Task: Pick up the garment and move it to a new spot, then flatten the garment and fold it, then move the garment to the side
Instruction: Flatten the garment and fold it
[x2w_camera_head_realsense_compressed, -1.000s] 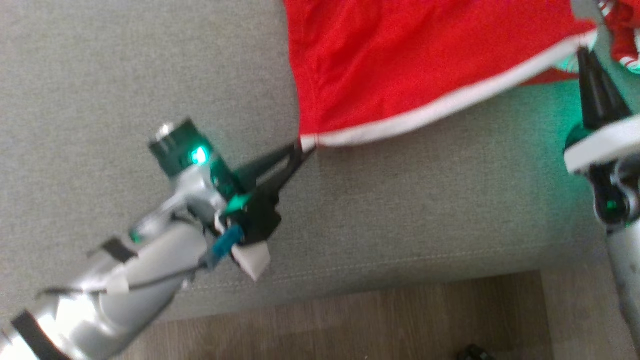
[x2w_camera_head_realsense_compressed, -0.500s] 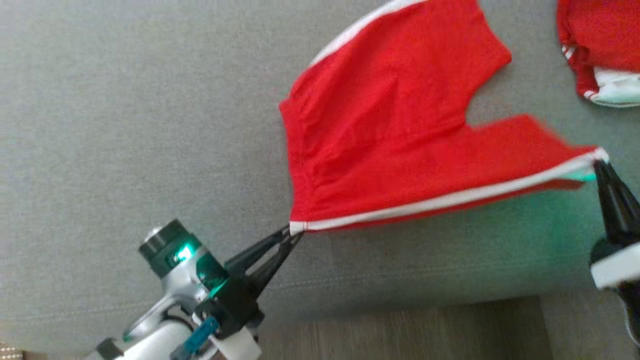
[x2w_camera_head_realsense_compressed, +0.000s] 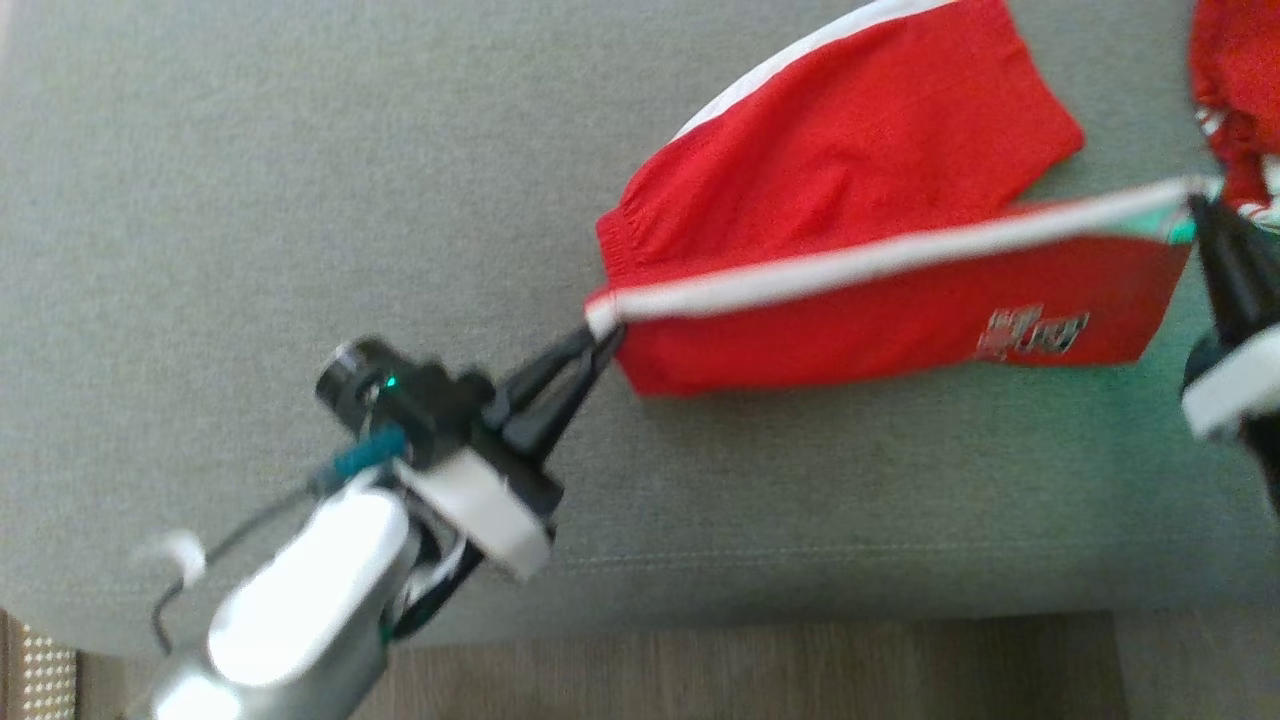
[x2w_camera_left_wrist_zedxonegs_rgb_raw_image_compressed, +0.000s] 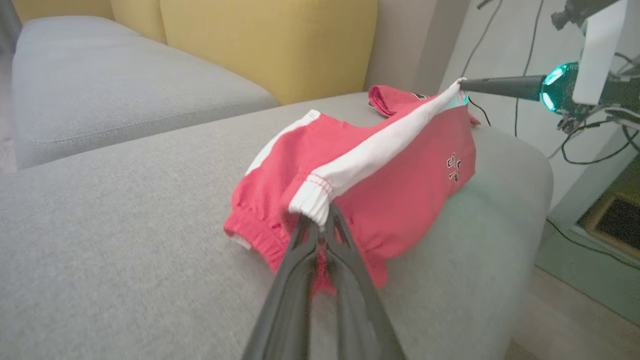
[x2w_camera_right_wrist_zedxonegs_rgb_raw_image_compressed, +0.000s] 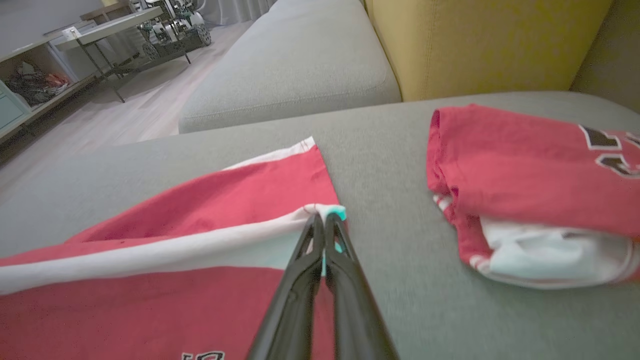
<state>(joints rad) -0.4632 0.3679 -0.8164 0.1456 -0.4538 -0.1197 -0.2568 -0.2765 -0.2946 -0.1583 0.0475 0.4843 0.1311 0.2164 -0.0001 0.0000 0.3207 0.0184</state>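
Observation:
The garment (x2w_camera_head_realsense_compressed: 860, 190) is a pair of red shorts with white side stripes, lying on the grey sofa seat (x2w_camera_head_realsense_compressed: 300, 200). Its near half is lifted and hangs from a taut white stripe between my two grippers. My left gripper (x2w_camera_head_realsense_compressed: 600, 335) is shut on the waistband corner (x2w_camera_left_wrist_zedxonegs_rgb_raw_image_compressed: 312, 202) of that stripe. My right gripper (x2w_camera_head_realsense_compressed: 1195, 205) is shut on the stripe's hem corner (x2w_camera_right_wrist_zedxonegs_rgb_raw_image_compressed: 322, 210). A small printed logo (x2w_camera_head_realsense_compressed: 1030, 335) shows on the hanging panel. The far leg (x2w_camera_right_wrist_zedxonegs_rgb_raw_image_compressed: 250, 192) lies flat on the cushion.
A folded red and white jersey (x2w_camera_right_wrist_zedxonegs_rgb_raw_image_compressed: 530, 185) lies on the seat just right of the shorts. Yellow back cushions (x2w_camera_left_wrist_zedxonegs_rgb_raw_image_compressed: 270, 40) stand behind. The seat's front edge (x2w_camera_head_realsense_compressed: 800, 590) drops to a wooden floor (x2w_camera_head_realsense_compressed: 800, 670). A low table (x2w_camera_right_wrist_zedxonegs_rgb_raw_image_compressed: 115, 25) stands far off.
Both grippers have lifted the near edge of the shorts up and carried it toward the far side, so the near panel now hangs with its logo showing. The head view has also shifted.

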